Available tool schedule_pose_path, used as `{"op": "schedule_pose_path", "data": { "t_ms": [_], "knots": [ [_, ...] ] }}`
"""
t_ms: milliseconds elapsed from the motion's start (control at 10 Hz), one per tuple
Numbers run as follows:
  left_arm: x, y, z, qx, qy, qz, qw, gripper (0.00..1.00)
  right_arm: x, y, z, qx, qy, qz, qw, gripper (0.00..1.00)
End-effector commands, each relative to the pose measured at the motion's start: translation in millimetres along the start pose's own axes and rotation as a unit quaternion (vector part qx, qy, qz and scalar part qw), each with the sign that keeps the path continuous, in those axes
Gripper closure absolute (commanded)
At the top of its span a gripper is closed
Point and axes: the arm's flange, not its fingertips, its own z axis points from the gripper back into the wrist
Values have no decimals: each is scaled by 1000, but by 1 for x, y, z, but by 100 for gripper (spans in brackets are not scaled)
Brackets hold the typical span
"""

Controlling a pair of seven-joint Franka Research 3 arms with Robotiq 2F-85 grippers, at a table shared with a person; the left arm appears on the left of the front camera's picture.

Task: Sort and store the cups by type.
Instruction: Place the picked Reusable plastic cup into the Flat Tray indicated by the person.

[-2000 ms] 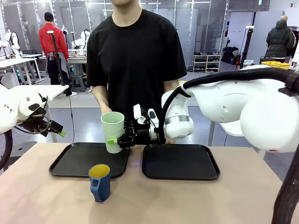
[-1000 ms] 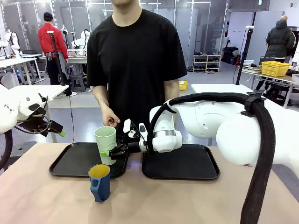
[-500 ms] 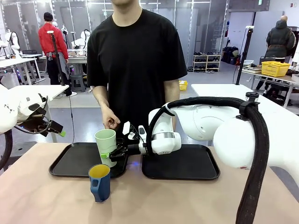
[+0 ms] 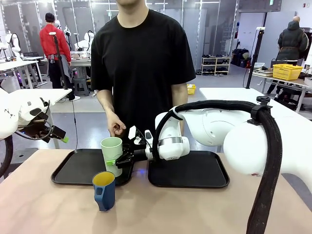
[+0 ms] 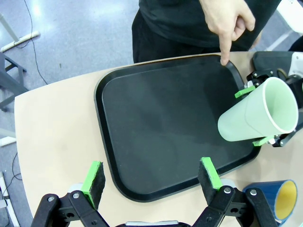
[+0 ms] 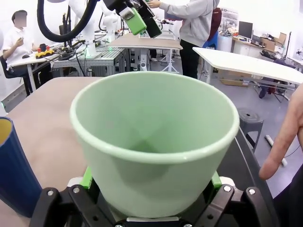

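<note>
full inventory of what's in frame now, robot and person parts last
table: 1, tan, carries the trays and mug
left tray: 1, black, on table
right tray: 1, black, beside left tray
tumbler: 1, pale mint-green, at left tray's right end
mug: 1, dark blue, yellow inside, on table in front of left tray
person's hand: 1, finger pointing at left tray's far edge
left tool: 1, black, green pads, open, raised at table's left side
right tool: 1, same colours, gripping tumbler

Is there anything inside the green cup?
Empty. The right wrist view looks right into the green cup, and its pale inside and bottom are bare, with no drink or anything else in it.
</note>
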Motion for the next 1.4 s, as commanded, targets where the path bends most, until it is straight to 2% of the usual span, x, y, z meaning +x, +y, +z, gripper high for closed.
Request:
{"op": "schedule_pose_path", "data": {
  "t_ms": [0,600,900,1300],
  "knots": [
    [1,0,1,-1,-3,4,1000,0,9,2,7,8,9,-26,1000,0],
    [1,0,1,-1,-3,4,1000,0,13,14,31,25,49,-57,997,0],
    [1,0,1,-1,-3,4,1000,0,28,26,58,7,129,-78,989,0],
    [1,0,1,-1,-3,4,1000,0,56,40,94,-51,233,-103,966,0]
  ]
}}
